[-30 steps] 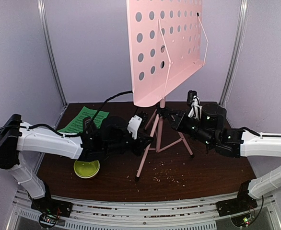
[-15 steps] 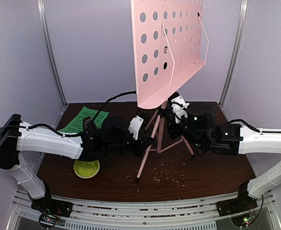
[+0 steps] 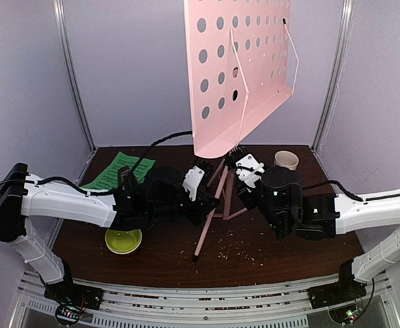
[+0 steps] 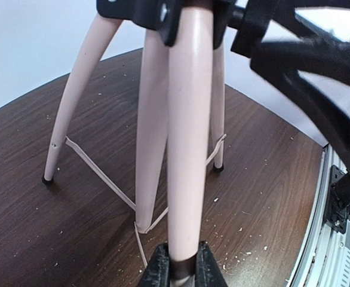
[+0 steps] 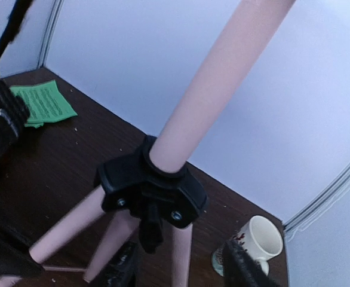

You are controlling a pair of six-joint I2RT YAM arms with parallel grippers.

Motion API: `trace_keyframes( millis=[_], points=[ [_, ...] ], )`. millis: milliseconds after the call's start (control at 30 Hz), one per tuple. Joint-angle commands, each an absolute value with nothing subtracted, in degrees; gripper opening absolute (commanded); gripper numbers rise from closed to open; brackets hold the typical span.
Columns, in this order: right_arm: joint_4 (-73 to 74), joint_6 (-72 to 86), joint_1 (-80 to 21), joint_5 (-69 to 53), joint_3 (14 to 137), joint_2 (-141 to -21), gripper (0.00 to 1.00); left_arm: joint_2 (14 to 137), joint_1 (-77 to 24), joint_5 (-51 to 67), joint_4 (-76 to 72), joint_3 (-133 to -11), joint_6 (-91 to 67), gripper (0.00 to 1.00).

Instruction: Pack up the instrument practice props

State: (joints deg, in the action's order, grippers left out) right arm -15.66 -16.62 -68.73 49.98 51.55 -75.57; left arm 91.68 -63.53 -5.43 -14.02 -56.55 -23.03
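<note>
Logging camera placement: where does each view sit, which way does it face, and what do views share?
Top external: above and behind the bases, looking down on the table; both arms, pink music stand, white mug.
Left wrist: low, facing the stand's legs; left gripper clamps one leg.
Right wrist: close, facing the black tripod hub; right gripper open below.
Shared: both wrist views show the hub; top and right wrist show the mug.

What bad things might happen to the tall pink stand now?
The music stand is tall, with its big desk tilted up top, and the left end effector grips only one leg low down, so it may tip over. The white mug stands well below the right end effector, which is open by the stand's hub; a downward swing might knock it.
</note>
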Motion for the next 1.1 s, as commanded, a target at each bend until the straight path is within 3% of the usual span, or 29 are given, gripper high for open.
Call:
trace_keyframes(
  millis=[0, 100, 300, 500, 633, 833, 1067],
  points=[
    [-13.49, -7.84, -68.42, 48.55, 48.19, -68.43, 0.6, 89.0, -62.84, -7.38, -14.47, -56.55, -25.13, 0.08],
    [-11.71, 0.05, -67.94, 43.02, 45.58, -63.6, 0.79, 88.8, -62.84, -7.25, -14.28, -56.66, -25.44, 0.24],
    [-11.33, 22.96, -63.22, 32.92, 38.98, -55.46, 1.0, 87.49, -62.84, -8.37, -13.54, -56.97, -25.04, 0.49],
    [-18.34, 44.6, -59.27, 30.01, 33.82, -50.78, 1.0, 85.43, -62.84, -9.19, -15.38, -55.22, -25.87, 0.62],
    [-20.16, 58.01, -52.99, 19.04, 34.37, -52.98, 1.0, 84.73, -62.84, -9.5, -15.42, -54.33, -26.4, 0.66],
    [-29.17, 68.99, -50.78, 4.6, 37.35, -60.4, 0.99, 84.59, -62.84, -8.4, -16.06, -54.12, -25.71, 0.7],
    [-32.4, 76.07, -50.84, 2.14, 38.19, -62.83, 0.91, 84.81, -62.84, -8.36, -16.35, -53.81, -26.19, 0.7]
  ],
)
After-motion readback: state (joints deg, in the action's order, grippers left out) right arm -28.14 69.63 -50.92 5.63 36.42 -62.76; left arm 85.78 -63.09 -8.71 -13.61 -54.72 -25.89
